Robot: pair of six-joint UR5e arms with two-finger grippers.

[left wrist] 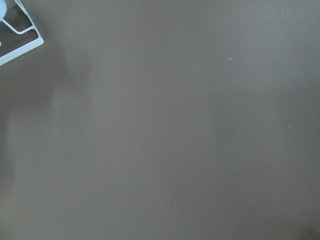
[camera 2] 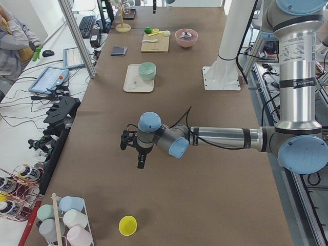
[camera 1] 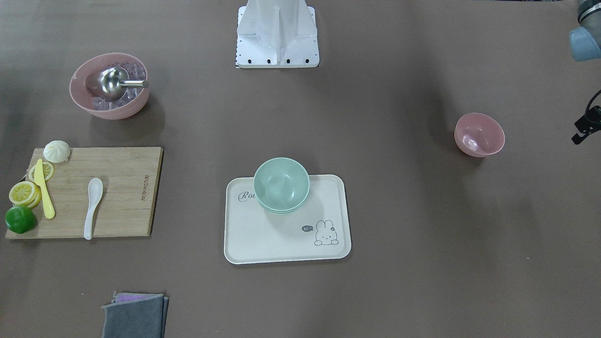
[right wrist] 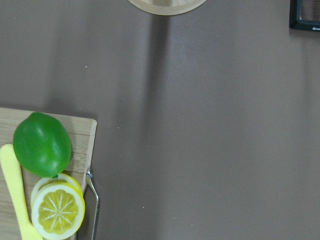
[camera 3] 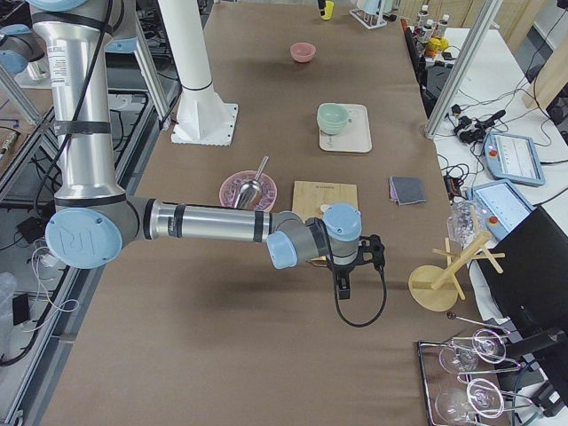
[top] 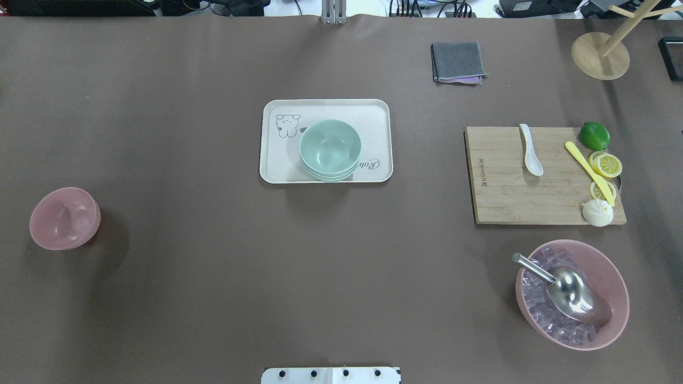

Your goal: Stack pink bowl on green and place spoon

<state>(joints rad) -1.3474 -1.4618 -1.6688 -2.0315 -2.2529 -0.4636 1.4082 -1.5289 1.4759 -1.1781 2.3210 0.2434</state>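
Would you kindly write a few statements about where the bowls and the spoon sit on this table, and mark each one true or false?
1. The small empty pink bowl stands on the bare table, well apart from the cream rectangular tray. True.
2. The white spoon lies inside the green bowl. False: it lies on the wooden cutting board.
3. The green bowl sits on the cream rectangular tray. True.
4. The large pink bowl holds lemon slices. False: it holds clear ice cubes and a metal scoop.
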